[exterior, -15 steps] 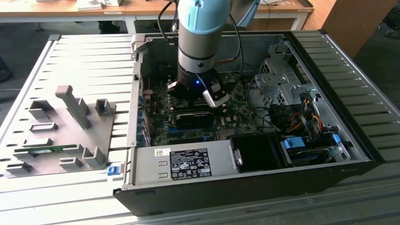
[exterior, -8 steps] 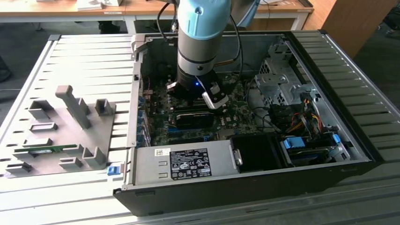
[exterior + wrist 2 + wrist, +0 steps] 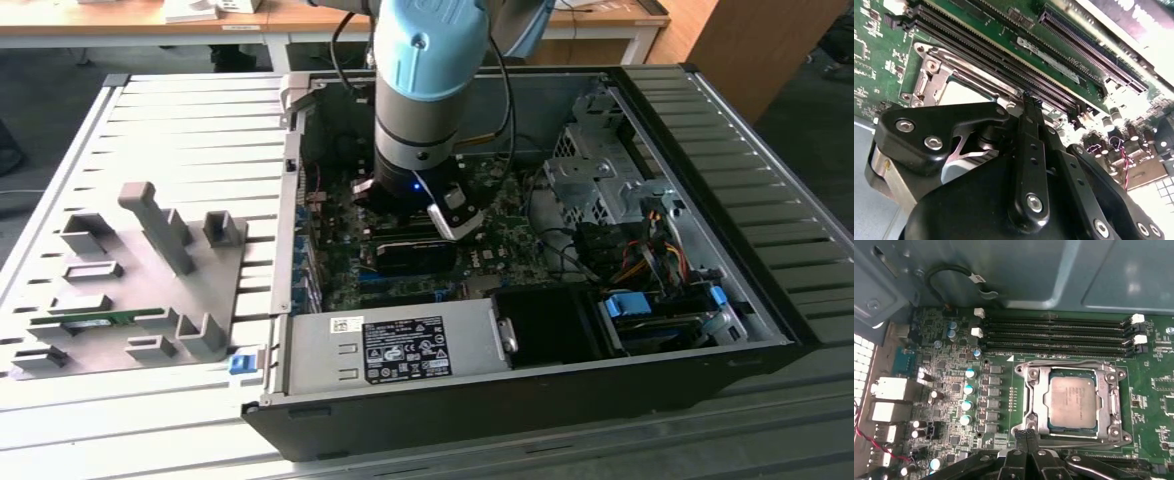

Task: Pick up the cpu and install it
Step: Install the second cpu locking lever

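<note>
The cpu point(image 3: 1073, 400) already lay flat in its socket point(image 3: 1030, 401) on the board point(image 3: 949, 390). The gripper point(image 3: 1026, 437) hung just beside the socket's edge, fingers together and holding nothing. From where I stood, the danger looked plain: if the chip sat slightly off, any downward nudge could bend pins, and the fingertips might catch the metal frame.

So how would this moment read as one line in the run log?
cpu: seated in socket | gripper: empty, just beside socket | arm: inside pc case
</note>
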